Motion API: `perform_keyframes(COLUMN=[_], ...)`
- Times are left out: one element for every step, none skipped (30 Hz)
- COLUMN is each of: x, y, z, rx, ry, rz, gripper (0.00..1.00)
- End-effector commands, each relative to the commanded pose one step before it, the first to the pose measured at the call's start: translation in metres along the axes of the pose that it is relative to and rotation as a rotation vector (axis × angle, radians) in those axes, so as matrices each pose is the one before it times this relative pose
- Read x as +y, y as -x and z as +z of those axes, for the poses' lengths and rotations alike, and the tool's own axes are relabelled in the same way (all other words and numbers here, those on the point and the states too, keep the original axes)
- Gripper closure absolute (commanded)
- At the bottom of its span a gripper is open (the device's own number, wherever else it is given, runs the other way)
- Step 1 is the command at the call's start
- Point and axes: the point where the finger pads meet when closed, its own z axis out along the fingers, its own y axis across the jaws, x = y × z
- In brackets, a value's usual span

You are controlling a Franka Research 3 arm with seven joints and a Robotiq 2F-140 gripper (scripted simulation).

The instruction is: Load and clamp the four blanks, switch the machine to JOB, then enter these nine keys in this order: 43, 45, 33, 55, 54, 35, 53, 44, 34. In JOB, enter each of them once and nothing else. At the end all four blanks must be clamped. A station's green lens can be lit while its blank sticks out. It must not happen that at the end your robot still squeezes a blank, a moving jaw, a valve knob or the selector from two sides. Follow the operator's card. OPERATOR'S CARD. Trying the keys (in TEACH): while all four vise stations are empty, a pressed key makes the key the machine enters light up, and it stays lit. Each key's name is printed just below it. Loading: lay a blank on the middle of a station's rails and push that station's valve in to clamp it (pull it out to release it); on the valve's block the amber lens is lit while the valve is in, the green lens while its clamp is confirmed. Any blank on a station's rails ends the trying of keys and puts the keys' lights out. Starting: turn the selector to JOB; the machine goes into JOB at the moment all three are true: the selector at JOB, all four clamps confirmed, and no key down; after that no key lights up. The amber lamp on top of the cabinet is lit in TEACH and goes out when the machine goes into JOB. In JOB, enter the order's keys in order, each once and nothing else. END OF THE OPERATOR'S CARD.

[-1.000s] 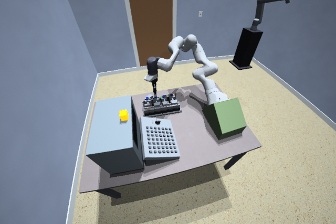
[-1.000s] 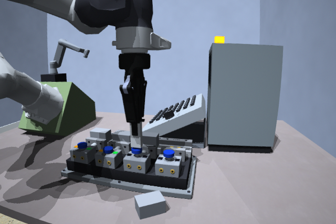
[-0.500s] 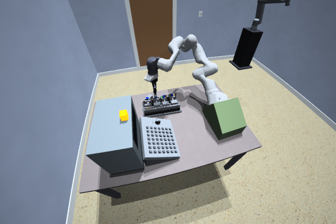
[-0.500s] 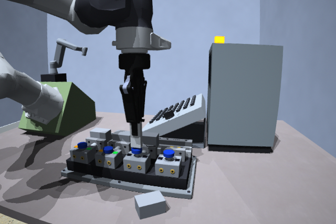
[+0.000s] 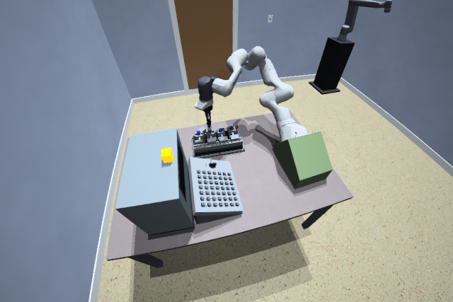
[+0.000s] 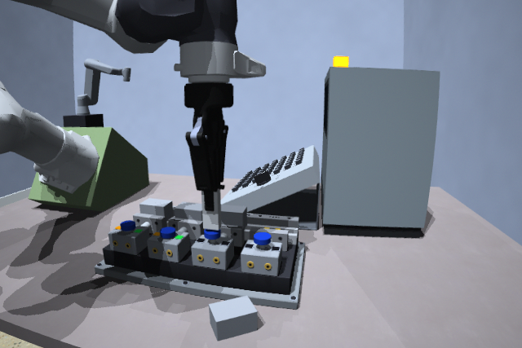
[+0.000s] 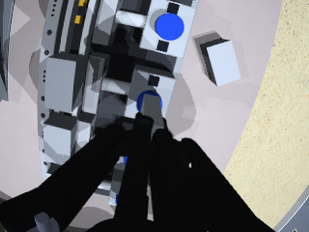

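Two stations showed green. Our black two-fingered gripper (image 5: 209, 126) (image 6: 212, 226) (image 7: 149, 106), pressed together on nothing, stood at the third's round blue knob (image 5: 209, 131) (image 6: 211, 235) (image 7: 142, 101), lenses dark. One grey rectangular blank (image 5: 202, 129) (image 6: 232, 318) (image 7: 224, 63) lay on the table; clamping, JOB and key entry remained.

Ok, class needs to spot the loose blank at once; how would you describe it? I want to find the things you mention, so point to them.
On the table (image 5: 263, 182) (image 6: 358, 293) (image 7: 232, 121) stands a row of four blue-knobbed valves. Beside their base plate lies a plain grey block (image 6: 232, 318) (image 7: 224, 63), the only one off the fixture.
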Motion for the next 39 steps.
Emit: perform_keyframes(x=[0.00076,0.0,0.0,0.0,0.0,0.0,0.0,0.0,0.0,0.0,0.0,0.0,0.0,0.0,0.0,0.0,0.0,0.0,0.0,0.0,0.0,0.0,0.0,0.0,0.0,0.0,0.0,0.0,0.0,0.0,0.0,0.0,0.0,0.0,0.0,0.0,0.0,0.0,0.0], y=[0.00044,0.0,0.0,0.0,0.0,0.0,0.0,0.0,0.0,0.0,0.0,0.0,0.0,0.0,0.0,0.0,0.0,0.0,0.0,0.0,0.0,0.0,0.0,0.0,0.0,0.0,0.0,0.0,0.0,0.0,0.0,0.0,0.0,0.0,0.0,0.0,0.0,0.0,0.0], z=[0.00158,0.0,0.0,0.0,0.0,0.0,0.0,0.0,0.0,0.0,0.0,0.0,0.0,0.0,0.0,0.0,0.0,0.0,0.0,0.0,0.00002,0.00005,0.0001,0.00015,0.00021,0.00028,0.00034,0.00041,0.00047,0.00054,0.00059,0.00064,0.0,0.0,0.00069,0.00073,0.00075,0.00077,0.00078], rx=[-0.00094,0.0,0.0,0.0,0.0,0.0,0.0,0.0,0.0,0.0,0.0,0.0,0.0,0.0,0.0,0.0,0.0,0.0,0.0,0.0,0.0,0.0,0.0,0.0,0.0,0.0,0.0,0.0,0.0,0.0,0.0,0.0,0.0,0.0,0.0,0.0,0.0,0.0,0.0], ry=[0.00229,0.0,0.0,0.0,0.0,0.0,0.0,0.0,0.0,0.0,0.0,0.0,0.0,0.0,0.0,0.0,0.0,0.0,0.0,0.0,0.0,0.0,0.0,0.0,0.0,0.0,0.0,0.0,0.0,0.0,0.0,0.0,0.0,0.0,0.0,0.0,0.0,0.0,0.0], rz=[0.00383,0.0,0.0,0.0,0.0,0.0,0.0,0.0,0.0,0.0,0.0,0.0,0.0,0.0,0.0,0.0,0.0,0.0,0.0,0.0,0.0,0.0,0.0,0.0,0.0,0.0,0.0,0.0,0.0,0.0,0.0,0.0,0.0,0.0,0.0,0.0,0.0,0.0,0.0], gripper=[1.0,1.0,1.0,1.0,1.0,1.0,1.0,1.0,1.0,1.0,1.0,1.0,1.0,1.0,1.0,1.0,1.0,1.0,1.0,1.0,1.0,1.0,1.0,1.0,1.0,1.0,1.0,1.0,1.0,1.0,1.0,1.0,1.0,1.0,1.0,1.0,1.0,1.0,1.0])
